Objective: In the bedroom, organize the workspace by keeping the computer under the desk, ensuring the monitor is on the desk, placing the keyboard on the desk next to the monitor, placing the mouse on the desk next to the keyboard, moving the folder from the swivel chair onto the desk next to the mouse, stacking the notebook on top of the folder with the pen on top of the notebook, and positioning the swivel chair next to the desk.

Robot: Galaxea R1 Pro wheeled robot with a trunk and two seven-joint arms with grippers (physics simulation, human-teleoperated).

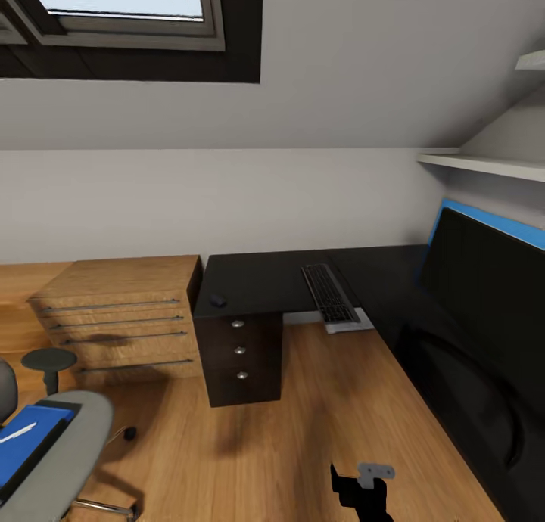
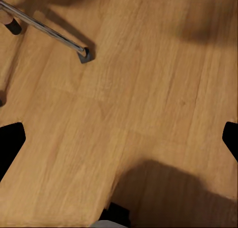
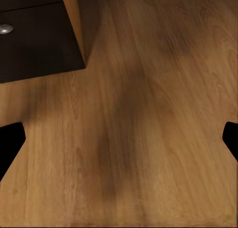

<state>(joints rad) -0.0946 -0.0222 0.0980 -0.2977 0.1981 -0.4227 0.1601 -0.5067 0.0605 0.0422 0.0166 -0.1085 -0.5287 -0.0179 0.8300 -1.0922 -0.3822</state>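
Blue folder [image 1: 26,439] on swivel chair [image 1: 64,450], well left of spread right gripper [image 3: 119,139]

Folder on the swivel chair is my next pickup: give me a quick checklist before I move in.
1. Folder on the swivel chair seat: ok.
2. Pen lying on the folder, could slide off if lifted: not ok.
3. Left gripper open, nothing between fingers: ok.
4. Right gripper open, empty, above bare floor: ok.
5. Free desk surface between mouse and keyboard: ok.
6. Notebook's whereabouts: cannot tell.
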